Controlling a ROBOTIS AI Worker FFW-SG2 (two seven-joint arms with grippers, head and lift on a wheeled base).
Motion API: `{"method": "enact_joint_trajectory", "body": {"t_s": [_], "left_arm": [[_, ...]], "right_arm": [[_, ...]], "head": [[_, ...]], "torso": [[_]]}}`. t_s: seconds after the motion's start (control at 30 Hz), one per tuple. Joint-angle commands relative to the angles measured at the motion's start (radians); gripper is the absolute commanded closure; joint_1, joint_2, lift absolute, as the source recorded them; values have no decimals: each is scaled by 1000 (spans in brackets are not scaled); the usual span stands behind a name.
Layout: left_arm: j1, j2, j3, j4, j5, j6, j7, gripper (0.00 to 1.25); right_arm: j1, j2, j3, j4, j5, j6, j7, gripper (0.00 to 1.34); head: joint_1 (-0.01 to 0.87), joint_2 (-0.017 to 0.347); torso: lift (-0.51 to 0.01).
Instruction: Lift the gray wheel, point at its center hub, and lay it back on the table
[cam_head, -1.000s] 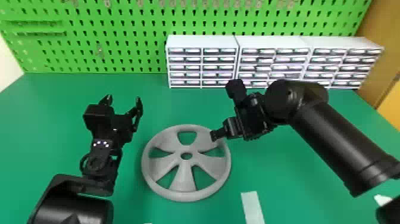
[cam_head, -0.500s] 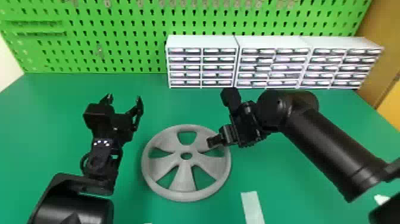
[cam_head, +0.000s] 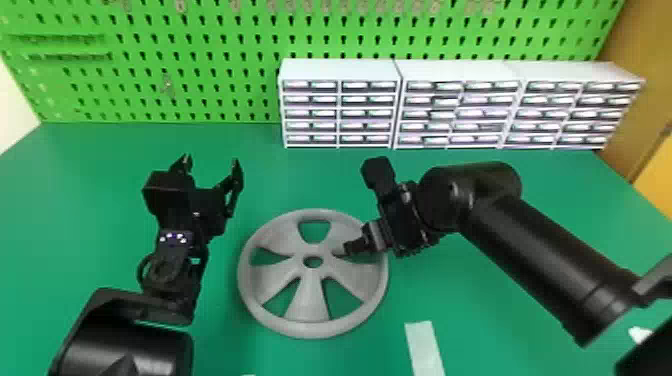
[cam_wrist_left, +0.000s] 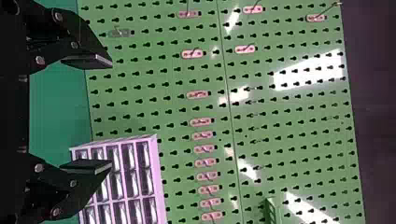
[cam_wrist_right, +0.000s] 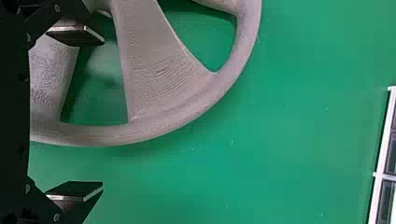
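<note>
I've brought my right hand (cam_wrist_right: 102, 113) farther in over the gray wheel (cam_head: 306, 305), fingers spread astride its rim (cam_wrist_right: 154, 129), so closing on it looks like my next step.

Gray wheel (cam_head: 305, 303) (table (cam_head: 500, 320) green)

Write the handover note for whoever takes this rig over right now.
Left gripper: open and empty, parked to the left of the gray wheel.
Right gripper: open, over the wheel's right side; one finger is over the wheel, the other out past its rim. No grip on it.
Wheel: flat on the green table, center hub uncovered. A pale strip lies nearer the robot, to the wheel's right.
Done: no lift or pointing to be seen at this moment.
Left to do, it seems: grip and lift the wheel, point at the hub, lay it back.
</note>
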Motion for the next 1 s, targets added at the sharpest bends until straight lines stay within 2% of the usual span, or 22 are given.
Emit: {"method": "enact_joint_trajectory", "body": {"t_s": [0.0,0.3,0.37,0.43,0.5,0.63,0.8,0.97], "left_arm": [[-1,0,-3,0,0,0,0,492],[-1,0,-3,0,0,0,2,492],[-1,0,-3,0,0,0,3,492],[-3,0,-4,0,0,0,3,492],[-3,0,-4,0,0,0,3,492],[-3,0,-4,0,0,0,3,492],[-3,0,-3,0,0,0,5,492],[-3,0,-6,0,0,0,5,492]], "right_arm": [[-3,-1,18,2,-1,-11,0,229],[-6,-3,18,2,1,-12,0,283],[-6,-3,18,2,1,-12,0,397],[-6,-3,18,2,2,-9,0,601],[-6,-3,18,2,4,-9,0,736],[-7,-3,18,2,8,-2,0,774],[-9,-3,18,0,17,1,0,1076],[-14,-3,18,-6,27,5,0,1085]], "head": [[692,48],[692,48],[692,48],[692,48],[692,48],[692,48],[692,48],[692,48]], "torso": [[-96],[-96],[-96],[-96],[-96],[-96],[-96],[-96]]}}
